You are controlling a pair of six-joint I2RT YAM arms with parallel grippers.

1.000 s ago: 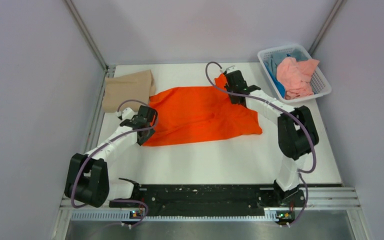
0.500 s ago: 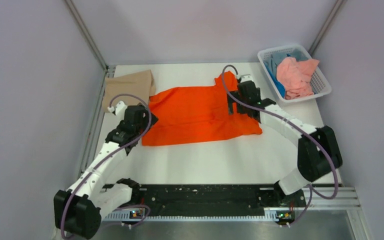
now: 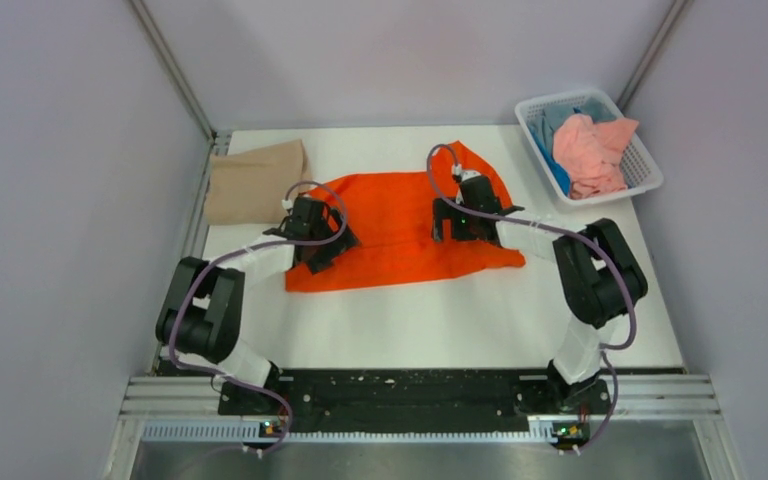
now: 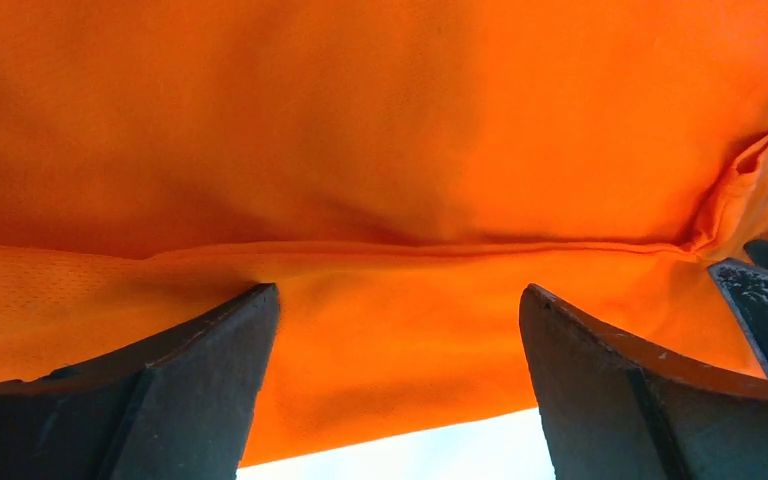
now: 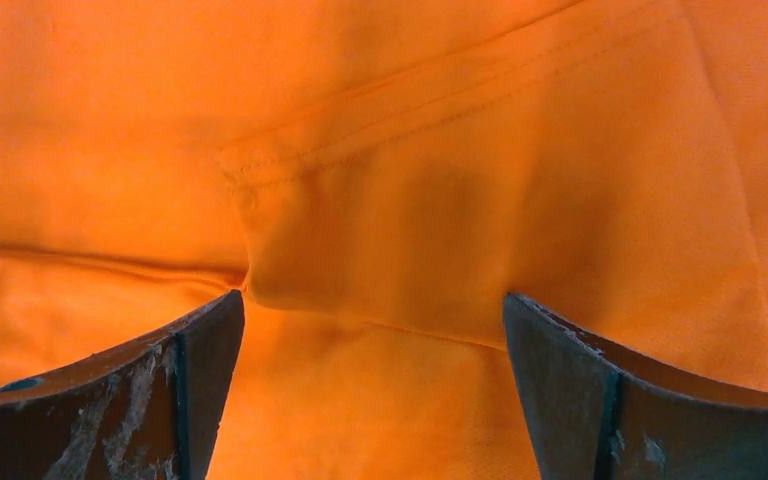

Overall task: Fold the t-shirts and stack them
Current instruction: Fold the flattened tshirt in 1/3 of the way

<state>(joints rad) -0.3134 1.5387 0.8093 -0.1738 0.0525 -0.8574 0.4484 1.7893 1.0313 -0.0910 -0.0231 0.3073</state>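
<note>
While the bright orange cloth t-shirt (image 3: 390, 215) lies spread on the white desk (image 3: 460, 320), left gripper (image 4: 397, 292) and right gripper (image 5: 372, 296) sit low over it, jaws spread wide.

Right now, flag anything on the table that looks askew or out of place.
The orange t-shirt lies rumpled and slanted, with a flap poking toward the far edge. The salmon-pink t-shirt is heaped unfolded in the basket. Nothing looks spilled or damaged.

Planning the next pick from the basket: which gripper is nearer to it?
Right. The right gripper is over the orange shirt's right half, toward the basket; the left gripper is over the shirt's left end, farther away.
</note>
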